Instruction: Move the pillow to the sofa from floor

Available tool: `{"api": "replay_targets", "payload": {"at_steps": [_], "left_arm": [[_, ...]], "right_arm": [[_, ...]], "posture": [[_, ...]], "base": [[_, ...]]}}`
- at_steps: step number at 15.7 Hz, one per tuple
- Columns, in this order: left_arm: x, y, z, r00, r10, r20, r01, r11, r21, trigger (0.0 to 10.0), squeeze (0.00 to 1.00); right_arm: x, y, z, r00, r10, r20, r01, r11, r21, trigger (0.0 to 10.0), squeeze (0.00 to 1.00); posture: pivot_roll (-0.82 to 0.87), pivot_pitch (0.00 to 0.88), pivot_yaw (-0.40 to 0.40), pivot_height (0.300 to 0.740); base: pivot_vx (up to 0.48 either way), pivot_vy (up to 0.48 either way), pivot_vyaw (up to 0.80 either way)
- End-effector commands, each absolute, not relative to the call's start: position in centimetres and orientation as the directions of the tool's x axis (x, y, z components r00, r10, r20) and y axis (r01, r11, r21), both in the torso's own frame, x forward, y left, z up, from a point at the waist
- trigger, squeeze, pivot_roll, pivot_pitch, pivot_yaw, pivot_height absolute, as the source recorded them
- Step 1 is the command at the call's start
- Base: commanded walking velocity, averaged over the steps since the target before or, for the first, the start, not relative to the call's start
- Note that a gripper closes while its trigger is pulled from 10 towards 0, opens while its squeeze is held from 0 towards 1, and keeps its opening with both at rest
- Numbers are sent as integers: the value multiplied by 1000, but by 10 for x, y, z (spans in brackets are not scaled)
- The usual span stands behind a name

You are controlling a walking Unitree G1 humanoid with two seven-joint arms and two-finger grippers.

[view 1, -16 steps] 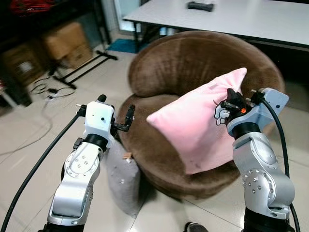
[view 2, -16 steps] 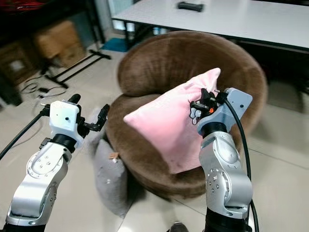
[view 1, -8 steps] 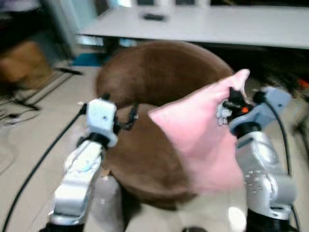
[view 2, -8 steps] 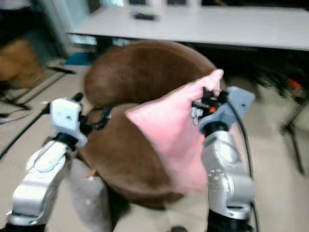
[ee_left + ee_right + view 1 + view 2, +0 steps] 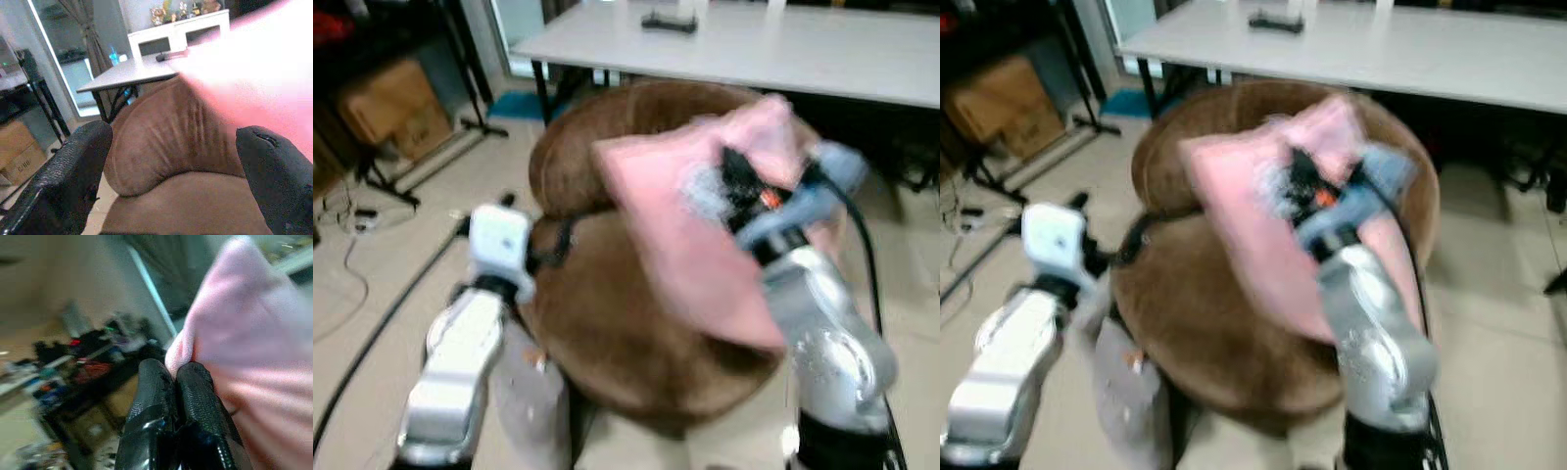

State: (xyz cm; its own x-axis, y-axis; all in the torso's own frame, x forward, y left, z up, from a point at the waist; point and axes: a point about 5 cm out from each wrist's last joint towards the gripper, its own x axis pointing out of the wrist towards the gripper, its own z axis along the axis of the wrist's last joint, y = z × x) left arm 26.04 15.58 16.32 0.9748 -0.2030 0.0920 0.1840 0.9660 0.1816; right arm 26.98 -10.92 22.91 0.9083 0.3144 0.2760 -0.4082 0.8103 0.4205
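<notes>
At the round brown sofa's (image 5: 636, 333) left edge, the left gripper (image 5: 548, 245) waits with fingers spread wide, holding nothing. To its right, the pink pillow (image 5: 675, 225) hangs tilted over the seat, pinched at one corner between the right gripper's (image 5: 178, 382) pressed-together fingers; the right arm is nearer for the drop.

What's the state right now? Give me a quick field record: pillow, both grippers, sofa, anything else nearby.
pillow: pink pillow, off the floor, held over the sofa seat, blurred by motion
right gripper: right gripper, fingers shut on the pillow's edge
left gripper: left gripper, fingers open, holding nothing, beside the sofa's front left edge
sofa: round brown sofa, pillow not yet resting on it
floor: grey cushion leaning against the sofa base
background: white table behind the sofa; cardboard boxes at far left
</notes>
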Motion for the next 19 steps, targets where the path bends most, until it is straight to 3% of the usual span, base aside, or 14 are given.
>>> {"api": "replay_targets", "payload": {"at_steps": [1,8,19], "left_arm": [[261,152,167,970,-216,108,194,964,183,10000,0],[255,155,160,974,-216,73,198,959,205,10000,0],[256,159,158,974,-218,67,200,957,212,10000,0]], "right_arm": [[268,-113,240,894,311,324,-427,811,401,10000,0],[283,-110,212,943,295,155,-330,893,306,10000,0],[292,-99,189,957,288,30,-287,929,233,10000,0]], "posture": [[19,0,74,740],[35,0,57,740],[46,0,54,740]], "base": [[247,0,0],[246,0,0],[175,0,0]]}}
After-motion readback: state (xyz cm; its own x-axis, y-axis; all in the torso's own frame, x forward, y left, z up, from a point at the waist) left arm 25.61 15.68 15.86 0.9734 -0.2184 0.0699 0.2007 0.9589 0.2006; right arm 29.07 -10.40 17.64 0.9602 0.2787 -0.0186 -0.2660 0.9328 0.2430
